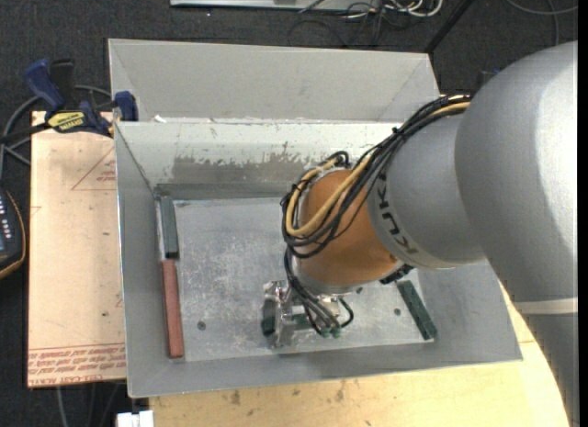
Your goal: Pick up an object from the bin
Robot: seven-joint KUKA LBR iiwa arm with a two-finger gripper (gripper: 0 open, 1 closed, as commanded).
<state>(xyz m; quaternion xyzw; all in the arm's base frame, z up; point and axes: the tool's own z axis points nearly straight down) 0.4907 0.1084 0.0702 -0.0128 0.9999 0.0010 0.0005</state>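
My gripper (283, 317) is low over the bin's floor near the front wall, a little right of the middle, under the orange wrist cover. A small green bit (268, 326) shows right at its left side; I cannot tell whether it is a loose thing or held. A dark green flat bar (416, 309) lies on the floor to the gripper's right, slanting toward the front right corner. A reddish-brown bar (172, 310) lies along the left wall, well apart from the gripper.
A grey bar (168, 229) lies along the left wall behind the reddish-brown one. The big silver arm and its cables cover the bin's right and middle. Bare floor shows between the left bars and the gripper.
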